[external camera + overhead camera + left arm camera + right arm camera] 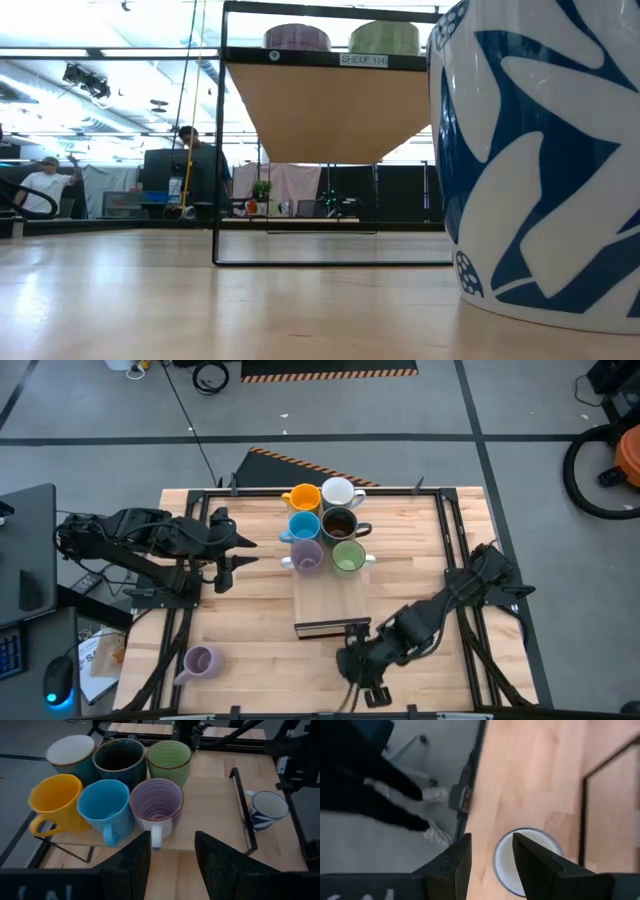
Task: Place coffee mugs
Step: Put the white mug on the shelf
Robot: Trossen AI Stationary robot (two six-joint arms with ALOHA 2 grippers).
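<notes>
Six mugs stand in two rows on a raised wooden shelf: orange, white, blue, dark brown, lavender and green. A second lavender mug stands on the table near its left near corner. A white mug with a blue leaf pattern stands upright on the table by the shelf's near end. My right gripper hovers open above that mug, its fingers over the rim. My left gripper waits open, left of the shelf.
The shelf rests on a black wire frame with a gap underneath. Black rails run along the table's left and right sides. Bare wood lies between the shelf and the lavender mug. People stand in the room far behind the table.
</notes>
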